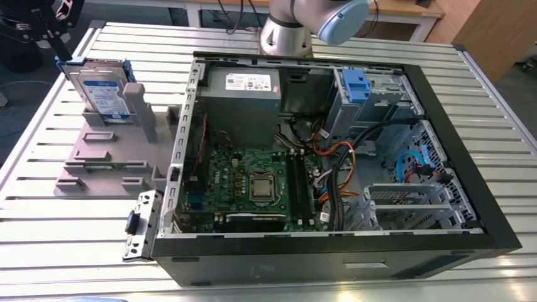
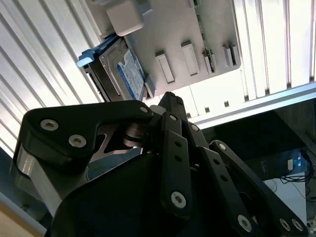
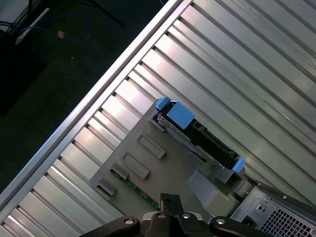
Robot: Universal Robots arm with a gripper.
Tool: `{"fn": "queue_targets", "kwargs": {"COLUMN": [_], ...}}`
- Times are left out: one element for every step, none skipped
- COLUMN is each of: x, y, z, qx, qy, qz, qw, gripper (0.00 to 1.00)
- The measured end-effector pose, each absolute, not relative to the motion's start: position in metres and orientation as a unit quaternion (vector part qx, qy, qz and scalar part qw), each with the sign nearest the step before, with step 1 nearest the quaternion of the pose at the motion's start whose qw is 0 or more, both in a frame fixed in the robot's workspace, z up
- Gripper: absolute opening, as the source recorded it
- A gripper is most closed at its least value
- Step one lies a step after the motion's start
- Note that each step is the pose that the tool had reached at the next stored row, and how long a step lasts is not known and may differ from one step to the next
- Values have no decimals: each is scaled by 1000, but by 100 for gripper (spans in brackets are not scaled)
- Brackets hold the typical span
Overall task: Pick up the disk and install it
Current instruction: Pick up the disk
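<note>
Well — the disk (image 1: pixel 102 92) stands upright, silver, blue-framed, blue-and-white-labelled.

My slatted metal counter (image 1: pixel 50 251) shines under bright light; beyond its edge lie a wooden desk (image 1: pixel 394 9) and dark floor (image 3: pixel 49 79).

Bright light w/ glare on table slats (image 3: pixel 237 64); PC case (image 1: pixel 293 264) interior shadowed.
</note>
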State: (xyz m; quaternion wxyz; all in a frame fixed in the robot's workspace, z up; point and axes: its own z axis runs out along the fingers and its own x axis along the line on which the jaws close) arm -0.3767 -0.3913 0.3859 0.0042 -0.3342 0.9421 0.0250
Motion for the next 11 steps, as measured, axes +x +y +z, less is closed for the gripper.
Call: {"fn": "queue_targets", "kwargs": {"x": [-377,-377,-377,-377,-377,-377,-377,-377,-377,-377,-377], "y": [-391,-391,-391,-391,-391,-391,-391,-391,-391,-391,-391], "z": [386,386,386,386,386,386,386,386,386,386,386], "qx": [-335,-335,-335,-336,-336,-337,-337,-337,-338,-338,-339], "qy": [942,942,942,942,941,941,941,941,941,941,941], "qz": [25,25,25,25,25,25,25,25,25,25,25], "qw": [4,4,4,4,4,4,4,4,4,4,4], "gripper": [11,11,11,11,11,11,11,11,11,11,11]}}
